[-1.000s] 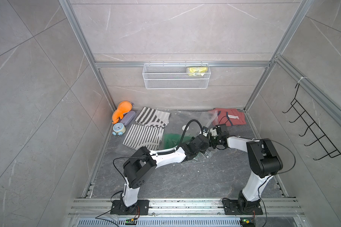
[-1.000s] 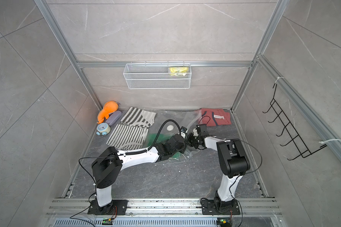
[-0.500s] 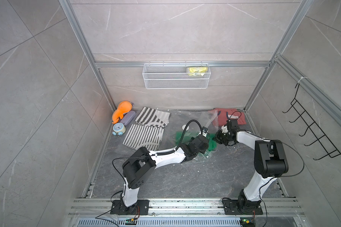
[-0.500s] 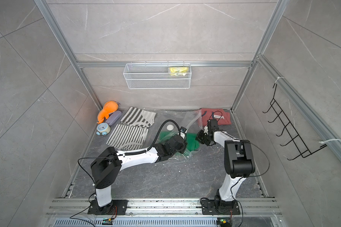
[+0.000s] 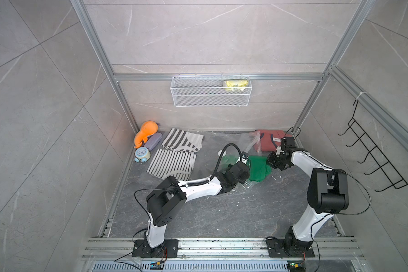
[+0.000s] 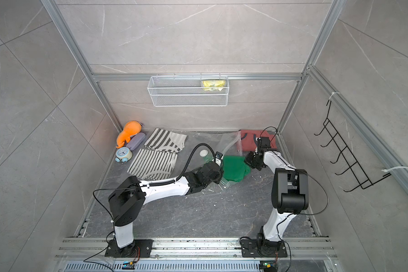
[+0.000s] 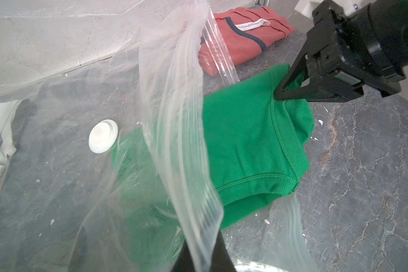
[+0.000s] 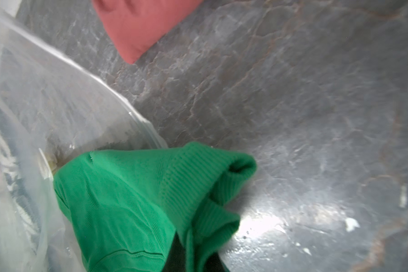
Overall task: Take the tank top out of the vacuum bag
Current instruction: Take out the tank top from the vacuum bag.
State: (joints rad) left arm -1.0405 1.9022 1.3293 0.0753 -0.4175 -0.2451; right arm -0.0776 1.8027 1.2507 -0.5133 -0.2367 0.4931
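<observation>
Two grippers, both clamped.

Left gripper (image 7: 204, 257): jaws closed on the upper flap of the vacuum bag (image 7: 57, 183) at its mouth. It holds the ribbed zip-seal strip (image 7: 181, 131) up off the tabletop.

Right gripper (image 7: 283, 94): fingers pinched tight on the ribbed edge of the green tank top (image 7: 245, 141), just outside the bag's mouth.

Tank top: partly out of the bag. The end nearest the bag's round white valve (image 7: 103, 136) lies under clear plastic. The rest rests beyond the mouth on the dark marbled tabletop (image 7: 363, 188), with the bag's lower flap flat beneath one corner.

Edges and room:
- Bare tabletop stretches from the bag's mouth toward the arm bases.
- Folded red garment (image 7: 236, 42): near the far end of the mouth, toward the back wall, with one strip of the bag lying across it.
- At the bag's closed end: two striped garments (image 5: 181, 141) (image 5: 171, 162).
- Beyond those, against the side wall: an alarm clock (image 5: 142, 154), an orange plush toy (image 5: 145, 133) and a purple case (image 5: 154, 140).
</observation>
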